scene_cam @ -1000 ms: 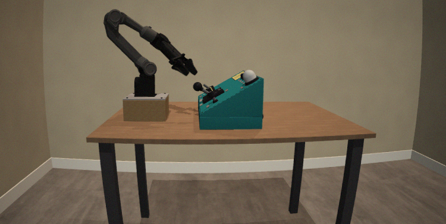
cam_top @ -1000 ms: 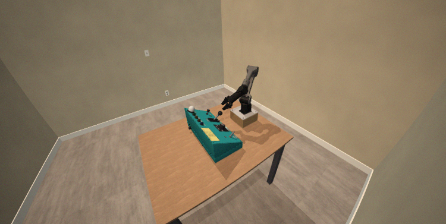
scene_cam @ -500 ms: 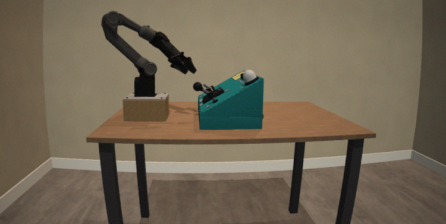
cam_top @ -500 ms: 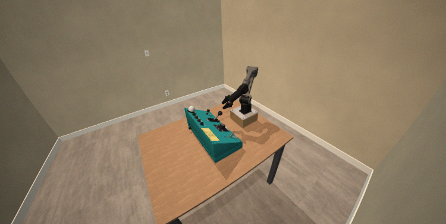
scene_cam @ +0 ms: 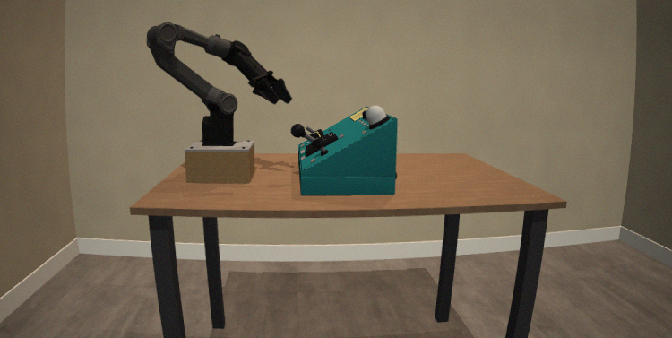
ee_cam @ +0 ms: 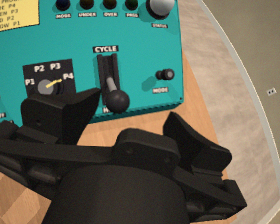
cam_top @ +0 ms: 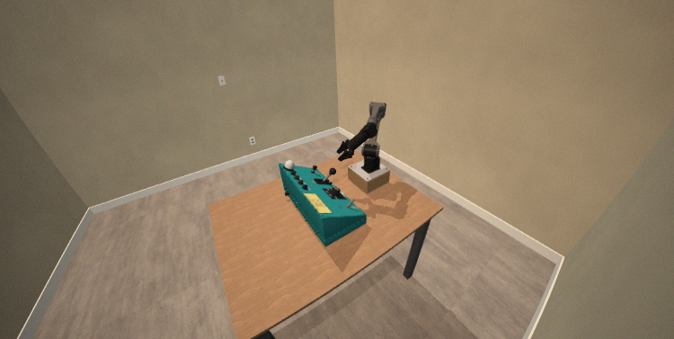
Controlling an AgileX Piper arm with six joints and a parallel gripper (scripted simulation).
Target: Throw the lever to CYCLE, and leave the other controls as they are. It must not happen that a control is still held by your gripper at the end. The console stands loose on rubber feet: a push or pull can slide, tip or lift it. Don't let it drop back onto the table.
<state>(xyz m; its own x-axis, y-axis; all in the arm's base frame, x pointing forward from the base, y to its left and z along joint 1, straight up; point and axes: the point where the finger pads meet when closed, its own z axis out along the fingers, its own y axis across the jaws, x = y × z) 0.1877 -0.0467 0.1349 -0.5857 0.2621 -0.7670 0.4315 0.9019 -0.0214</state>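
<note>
The teal sloped console (scene_cam: 348, 154) stands on the wooden table; it also shows in the top view (cam_top: 322, 201) and the wrist view (ee_cam: 91, 43). Its lever (ee_cam: 114, 96) has a black ball knob and sits at the near end of a slot, away from the CYCLE label (ee_cam: 106, 50). The knob also shows in the exterior view (scene_cam: 297, 130) and the top view (cam_top: 332, 171). My gripper (scene_cam: 277, 92) is open and empty. It hovers above and to the robot's side of the knob, apart from it. Its fingers frame the knob in the wrist view.
The console carries a rotary selector (ee_cam: 47, 86) marked P1 to P4, a row of dark buttons (ee_cam: 98, 3), a white dome (ee_cam: 161, 3), a small toggle (ee_cam: 165, 75) and a yellow plate (ee_cam: 11, 12). The arm's base sits on a tan block (scene_cam: 219, 161).
</note>
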